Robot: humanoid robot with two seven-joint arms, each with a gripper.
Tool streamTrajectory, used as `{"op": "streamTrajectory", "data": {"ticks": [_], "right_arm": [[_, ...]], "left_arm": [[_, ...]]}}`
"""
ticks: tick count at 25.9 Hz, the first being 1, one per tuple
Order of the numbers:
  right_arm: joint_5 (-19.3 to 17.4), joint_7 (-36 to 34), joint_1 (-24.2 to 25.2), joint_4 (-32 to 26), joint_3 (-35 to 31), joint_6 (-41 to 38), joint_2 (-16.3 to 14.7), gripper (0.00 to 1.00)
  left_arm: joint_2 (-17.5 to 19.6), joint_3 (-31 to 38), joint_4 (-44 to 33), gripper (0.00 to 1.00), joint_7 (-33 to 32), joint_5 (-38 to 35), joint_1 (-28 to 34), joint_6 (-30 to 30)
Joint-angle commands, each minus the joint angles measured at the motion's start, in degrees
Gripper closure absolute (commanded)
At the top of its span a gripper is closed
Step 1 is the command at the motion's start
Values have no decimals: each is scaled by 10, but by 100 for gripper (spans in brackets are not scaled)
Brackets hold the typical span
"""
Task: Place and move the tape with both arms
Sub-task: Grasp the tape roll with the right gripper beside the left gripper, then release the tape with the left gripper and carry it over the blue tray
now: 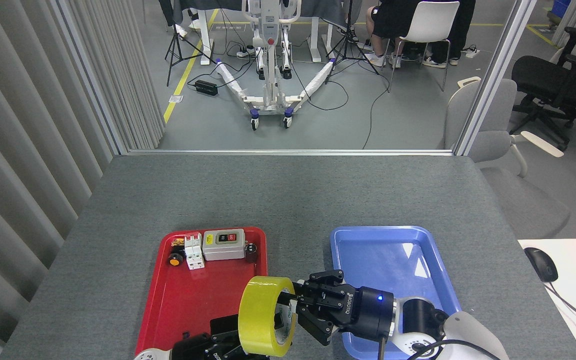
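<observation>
Head view, only one given. Tape roll (266, 316) is standing on edge, held up above the near edge of the red tray (188, 305), open core facing right toward the blue tray (393, 260).

Left end effector (228, 340) is sitting under and behind the roll at the bottom edge of frame, mostly hidden by the tape. Cannot tell if it is carrying the roll or letting go of it; fingers partly hidden but spread.

Right end effector (295, 312) is coming in from the right, fingers closing onto the roll's right rim, one fingertip reaching into the core, others on the outside. Reads as pinching the wall of the roll, tho contact partly hidden.

Handling, judged: roll is light to moderate wt, stiff ring, not fragile. Outer wrap is glossy, prob slippery. Inner core is the better bite. Best hold: wall pinch, one finger inside core, one outside, near mid-width.

Risk: roll could swing or roll off if released on edge; lay flat in blue tray.

Far end of red tray: push-button switch box (224, 244), white circuit breaker (194, 251), small orange knob (175, 259). All well apart from tape. Grey counter (288, 195) beneath both trays.
</observation>
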Motion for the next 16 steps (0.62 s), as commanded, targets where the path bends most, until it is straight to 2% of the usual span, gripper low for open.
{"op": "streamTrajectory", "data": {"ticks": [1,8,10,13,16], "right_arm": [[0,-1,1,0,0,-1,0,75],[-1,-1,1,-4,-15,-26,2,77],[0,0,10,-11,-64,-23,4,79],[9,1,61,-21,-147,-22,5,79],[18,6,85,-21,-223,-17,5,80]], "left_arm": [[0,1,0,0,0,0,0,-2],[0,6,1,0,3,-1,0,-8],[0,11,7,0,5,-2,0,-8],[0,27,10,0,9,-2,0,-8],[0,46,9,0,32,-5,1,-14]]}}
